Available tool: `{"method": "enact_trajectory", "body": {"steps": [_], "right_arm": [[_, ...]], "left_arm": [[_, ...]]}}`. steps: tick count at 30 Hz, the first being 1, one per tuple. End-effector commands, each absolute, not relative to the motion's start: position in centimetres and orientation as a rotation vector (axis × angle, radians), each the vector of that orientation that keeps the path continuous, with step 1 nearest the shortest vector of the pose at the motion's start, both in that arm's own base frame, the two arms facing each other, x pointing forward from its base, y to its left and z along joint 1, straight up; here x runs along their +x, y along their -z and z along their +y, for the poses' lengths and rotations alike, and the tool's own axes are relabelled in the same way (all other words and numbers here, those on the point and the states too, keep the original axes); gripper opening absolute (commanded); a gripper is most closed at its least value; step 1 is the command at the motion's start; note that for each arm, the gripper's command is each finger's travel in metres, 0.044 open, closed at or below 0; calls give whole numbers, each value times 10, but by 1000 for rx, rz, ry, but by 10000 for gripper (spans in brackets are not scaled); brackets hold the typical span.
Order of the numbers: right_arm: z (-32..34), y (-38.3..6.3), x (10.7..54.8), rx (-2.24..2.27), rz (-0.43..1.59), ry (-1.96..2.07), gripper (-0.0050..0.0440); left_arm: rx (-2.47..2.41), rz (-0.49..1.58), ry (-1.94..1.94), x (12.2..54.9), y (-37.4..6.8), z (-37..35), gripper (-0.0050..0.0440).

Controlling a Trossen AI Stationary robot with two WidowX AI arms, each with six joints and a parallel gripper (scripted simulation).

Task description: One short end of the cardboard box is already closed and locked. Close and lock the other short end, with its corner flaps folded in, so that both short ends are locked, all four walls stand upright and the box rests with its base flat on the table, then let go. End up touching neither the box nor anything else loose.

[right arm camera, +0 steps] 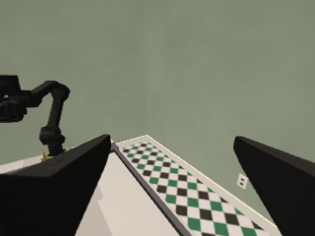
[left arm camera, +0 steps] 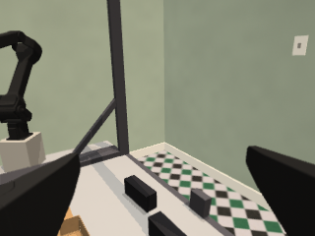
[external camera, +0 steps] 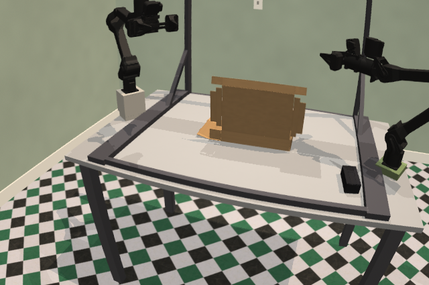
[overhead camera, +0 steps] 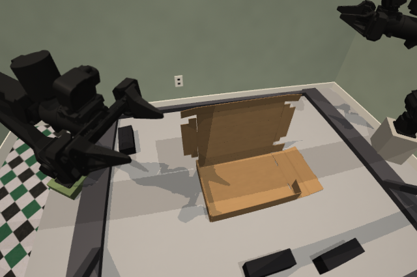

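Observation:
The cardboard box (overhead camera: 249, 182) rests base down in the middle of the table, with its lid (overhead camera: 239, 126) standing upright at the back. Its left short end (overhead camera: 202, 186) is closed. Its right short end flap (overhead camera: 303, 173) lies flat on the table, and a small corner flap (overhead camera: 296, 186) stands beside it. The exterior view shows the box (external camera: 256, 115) from behind the lid. My left gripper (overhead camera: 144, 135) is open and empty, high above the table's left edge, also seen in the exterior view (external camera: 327, 58). My right gripper (overhead camera: 340, 11) is open and empty, high at the far right, also seen in the exterior view (external camera: 171, 22).
A black block (overhead camera: 126, 138) lies near the left frame rail. Two more black blocks (overhead camera: 269, 262) (overhead camera: 338, 254) lie at the front right. A dark frame rail (overhead camera: 353, 139) borders the table, with upright posts (external camera: 188, 25) at the corners.

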State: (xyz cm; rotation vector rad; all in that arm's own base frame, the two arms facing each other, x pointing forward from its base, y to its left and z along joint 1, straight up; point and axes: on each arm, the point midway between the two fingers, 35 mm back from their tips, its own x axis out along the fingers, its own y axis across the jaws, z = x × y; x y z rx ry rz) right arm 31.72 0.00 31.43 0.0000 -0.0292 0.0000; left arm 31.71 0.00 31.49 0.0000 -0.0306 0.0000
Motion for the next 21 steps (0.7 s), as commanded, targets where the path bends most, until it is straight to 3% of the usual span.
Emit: {"method": "enact_trajectory", "body": {"steps": [1, 17, 21], "right_arm": [[0, -323, 316, 0, -50, 0, 440], [0, -323, 316, 0, -50, 0, 440], [8, -317, 325, 109, 6, -24, 341]], "left_arm": [[0, -50, 0, 316, -323, 0, 440], [0, -50, 0, 316, -323, 0, 440], [93, -3, -6, 325, -319, 1, 342]]}}
